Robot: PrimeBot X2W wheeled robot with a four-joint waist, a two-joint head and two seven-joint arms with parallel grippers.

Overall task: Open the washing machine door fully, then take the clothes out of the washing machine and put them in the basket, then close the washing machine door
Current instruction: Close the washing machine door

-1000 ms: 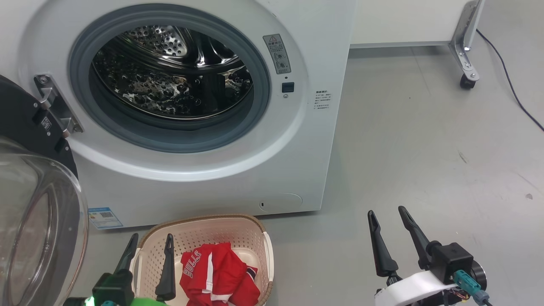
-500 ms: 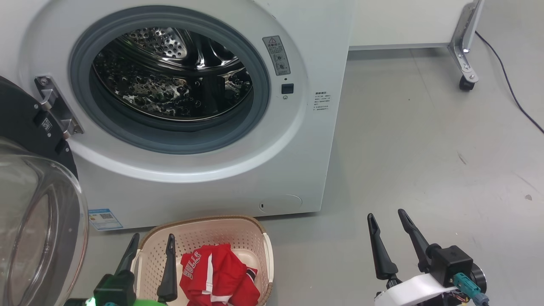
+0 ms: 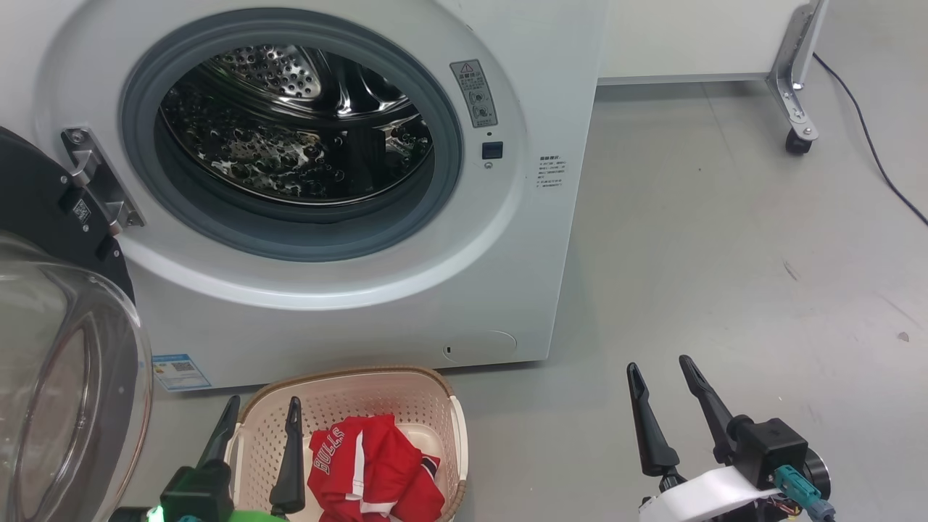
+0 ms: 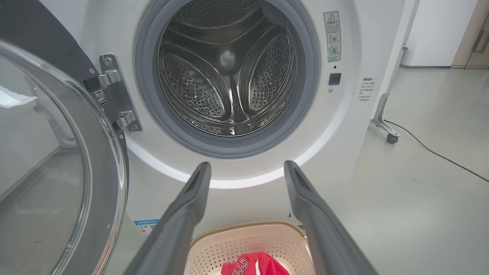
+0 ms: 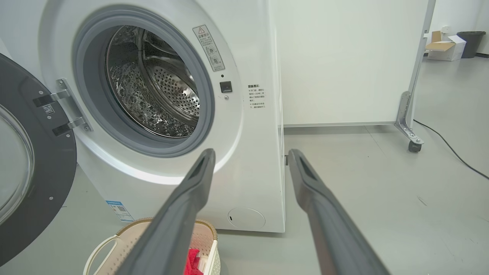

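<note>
Washing machine door [image 3: 29, 196] hangs open at left of washing machine [image 3: 326, 333]. Clothes [image 3: 370, 471] lie in basket [image 3: 406, 399], on the floor just near of the machine. Left hand [image 3: 263, 399] spread above the basket's left rim. Right hand [image 3: 659, 362] spread over floor, well right of basket.

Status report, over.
Left gripper, right gripper open, empty. Red striped clothes in cream perforated basket; steel drum empty. Round black-rimmed door open; nothing across opening.

The basket [image 3: 406, 406] is set on the floor [image 3: 725, 275] just before the washing machine [image 3: 507, 290], with the clothes [image 3: 370, 464] laid in it. The washing machine door [image 3: 65, 377] is swung out at the left. A wheeled panel [image 3: 681, 36] is stood behind, at the right.
</note>
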